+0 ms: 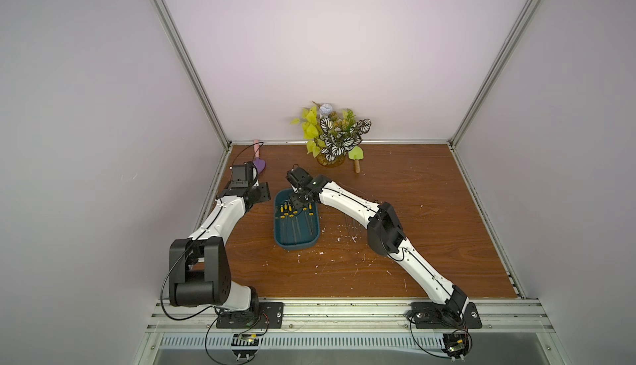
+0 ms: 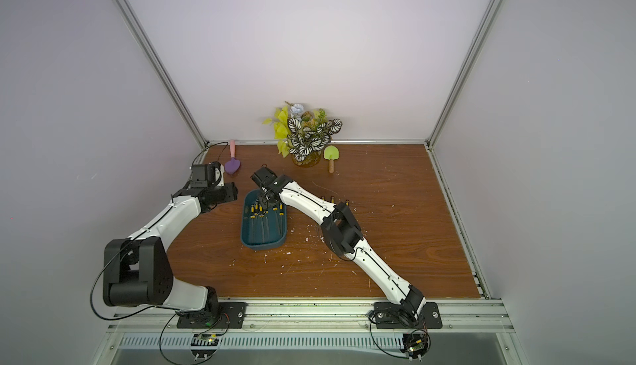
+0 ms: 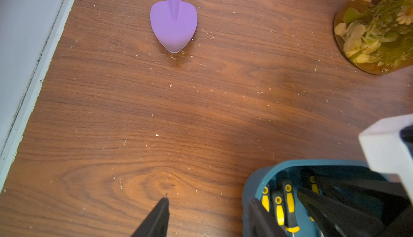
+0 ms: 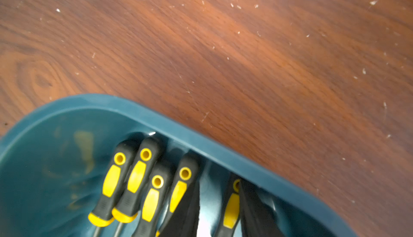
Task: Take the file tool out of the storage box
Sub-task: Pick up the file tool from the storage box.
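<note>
A: Brown wood-grain table, flecked with pale crumbs, plain pale walls all round. Your storage box sits left of centre, nearer the arm bases than the potted plant. The file tools lie side by side in it, yellow-and-black handles at the far end, thin shanks running back toward the bases.

B: Your right gripper is down inside that far end. Its jaws stand partly apart and have hold of nothing. In the right wrist view the handle second from the box's right wall lies between the fingers, close to one, with a gap to the other.

A: Your left gripper hangs partly open and empty over bare wood just beside the box, the purple trowel well beyond it.

B: On handling, I'd judge these light and stiff: slim steel with a moulded grip. Take hold across the fat part of the handle, on the yellow inlay. The shank looks too thin and would probably roll or pivot in the pads.

A: Mind the neighbours. Four handles are packed touching, so a finger could drag a second one along. The one between your fingers lies apart, which makes it the cleaner pick. Lift level, so the long shank clears the rim.
</note>
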`<state>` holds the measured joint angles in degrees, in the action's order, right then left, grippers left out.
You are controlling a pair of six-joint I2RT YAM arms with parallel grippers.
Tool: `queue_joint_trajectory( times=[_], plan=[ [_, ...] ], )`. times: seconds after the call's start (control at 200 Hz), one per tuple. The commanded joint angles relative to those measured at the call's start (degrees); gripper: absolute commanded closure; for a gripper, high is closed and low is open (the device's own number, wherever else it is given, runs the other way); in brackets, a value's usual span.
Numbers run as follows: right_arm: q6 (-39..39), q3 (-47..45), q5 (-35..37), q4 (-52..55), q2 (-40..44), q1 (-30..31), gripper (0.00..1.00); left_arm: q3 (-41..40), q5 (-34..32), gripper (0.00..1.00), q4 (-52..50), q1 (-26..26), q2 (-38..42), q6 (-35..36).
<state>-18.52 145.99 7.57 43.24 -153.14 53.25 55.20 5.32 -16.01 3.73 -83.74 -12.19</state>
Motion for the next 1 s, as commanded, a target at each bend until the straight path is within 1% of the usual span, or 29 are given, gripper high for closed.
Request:
queue_joint_trajectory(
  times=[0.0, 0.095, 0.365, 0.575, 0.721, 0.886, 0.996],
  plan=[
    [-0.4, 1.1, -2.8, 3.6, -1.6, 0.6, 0.66, 0.3, 0.5, 0.41, 0.4, 0.7, 0.1, 0.2],
    [0.8, 1.2, -4.1, 3.4, -0.9, 1.5, 0.66, 0.3, 0.6, 0.41, 0.5, 0.7, 0.0, 0.3],
    [0.6, 1.0, -3.8, 1.7, 2.1, 2.2, 0.66, 0.5, 0.7, 0.41, 0.4, 0.6, -0.5, 0.3],
    [1.4, 1.0, 0.4, 0.2, 5.4, 2.1, 0.65, 0.5, 0.6, 0.41, 0.4, 0.7, -0.5, 0.3],
    [1.5, 2.5, 1.5, 1.5, 7.6, 1.5, 0.65, 0.7, 0.7, 0.41, 0.3, 0.7, -0.4, 0.5],
    [2.2, -2.0, 2.8, 2.2, 10.8, 1.0, 0.65, 0.9, 0.8, 0.41, 0.3, 0.7, -0.4, 0.4],
    [2.4, -4.0, 2.1, 2.8, 10.5, 1.0, 0.65, 0.9, 0.8, 0.41, 0.3, 0.7, -0.3, 0.6]
  ],
)
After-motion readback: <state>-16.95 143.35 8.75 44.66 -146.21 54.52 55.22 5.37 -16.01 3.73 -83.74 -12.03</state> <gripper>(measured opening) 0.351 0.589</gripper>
